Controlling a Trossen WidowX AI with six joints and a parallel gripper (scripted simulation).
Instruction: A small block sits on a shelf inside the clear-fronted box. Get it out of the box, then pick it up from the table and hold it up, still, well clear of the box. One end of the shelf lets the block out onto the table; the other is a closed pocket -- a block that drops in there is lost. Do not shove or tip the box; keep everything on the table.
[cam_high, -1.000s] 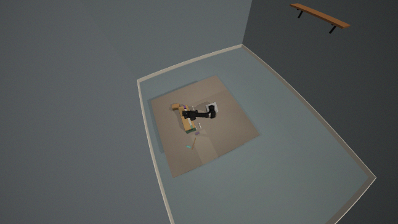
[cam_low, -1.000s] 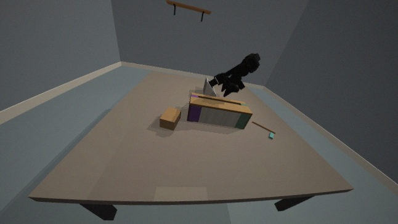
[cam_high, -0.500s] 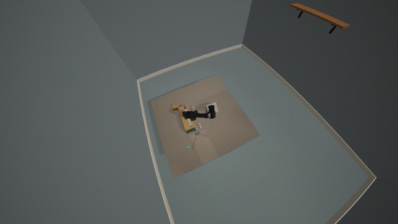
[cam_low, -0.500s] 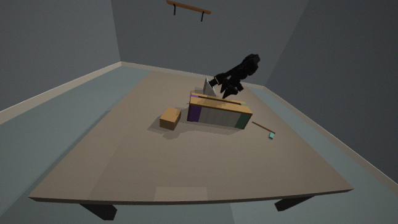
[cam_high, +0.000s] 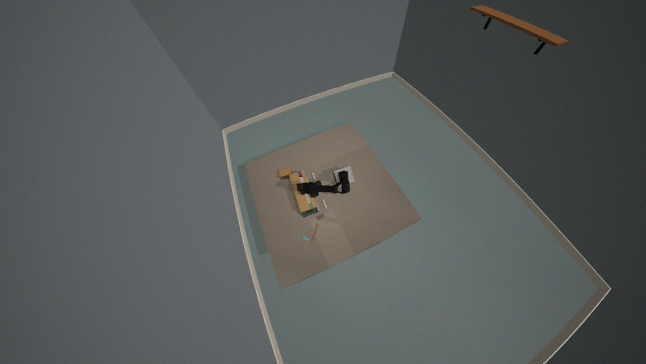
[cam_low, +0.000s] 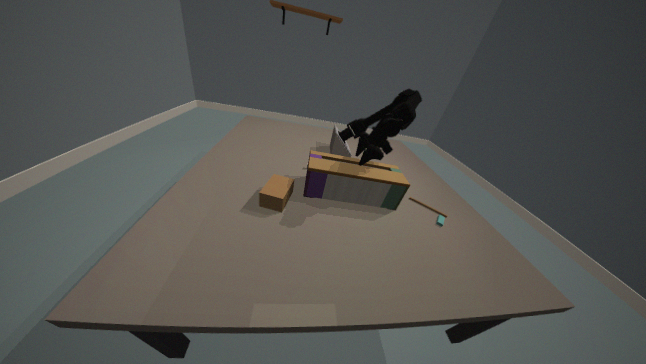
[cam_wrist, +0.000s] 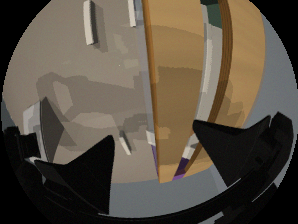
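Note:
The box (cam_high: 301, 203) (cam_low: 357, 170) (cam_wrist: 175, 45) stands upright on the table (cam_high: 380, 205) (cam_low: 320, 260) (cam_wrist: 60, 60). It has an orange top with a long slot, one purple end and one green end. Its pale back shows in the exterior view. My gripper (cam_low: 359, 159) (cam_wrist: 154, 132) is open and empty, above the box top. In the wrist view its fingers are on either side of the slotted top, nearer the purple end. I cannot make out the small block or the shelf inside the box.
An orange block (cam_high: 285, 173) (cam_low: 276, 193) is near the purple end. Past the green end are a purple piece (cam_high: 320, 216), a thin orange stick (cam_high: 314, 234) (cam_low: 427, 207) and a teal piece (cam_high: 306, 238) (cam_low: 440, 220). White bars (cam_high: 324, 204) (cam_wrist: 89, 22) lie before the box. A pale panel (cam_low: 338, 142) stands by the arm's base.

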